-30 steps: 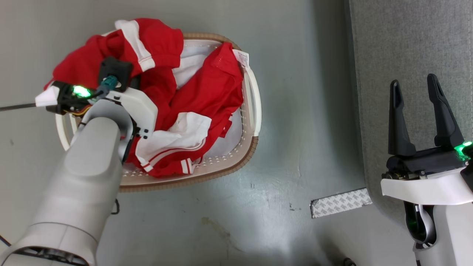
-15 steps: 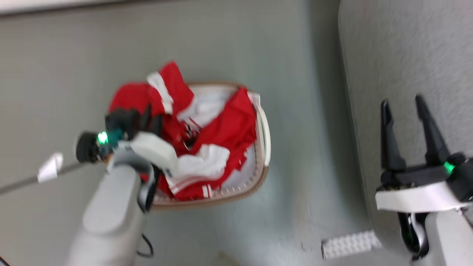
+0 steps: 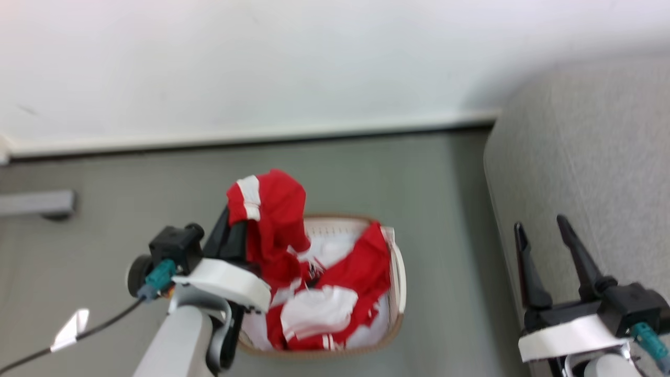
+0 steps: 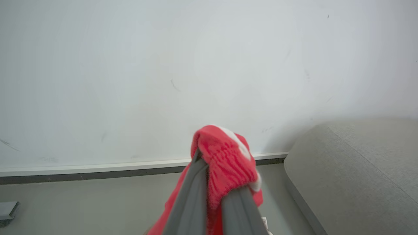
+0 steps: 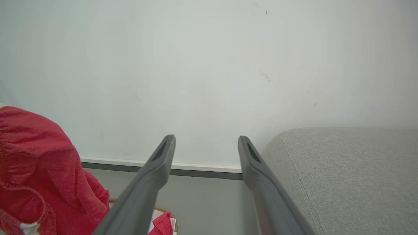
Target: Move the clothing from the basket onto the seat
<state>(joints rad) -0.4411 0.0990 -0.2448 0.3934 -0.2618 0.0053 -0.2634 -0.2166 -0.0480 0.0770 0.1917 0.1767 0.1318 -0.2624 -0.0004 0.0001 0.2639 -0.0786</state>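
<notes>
While most soft red-and-white sportswear clothing (image 3: 366, 267) lies heaped in the cream perforated plastic basket (image 3: 398, 283), the left gripper (image 3: 230, 238) pinches one red piece, raised above the rim since a second ago. By the light grey upholstered seat (image 3: 591, 157), the right gripper (image 3: 540, 221) stands wide and empty.

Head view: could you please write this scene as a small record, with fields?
basket: cream-white perforated plastic laundry basket, brown rim, more red-and-white clothing inside
held item: soft red fabric garment with white trim, lifted above the basket
left jaws: shut on the garment
right jaws: open, holding nothing
seat: large light grey fabric seat, right of the basket
</notes>
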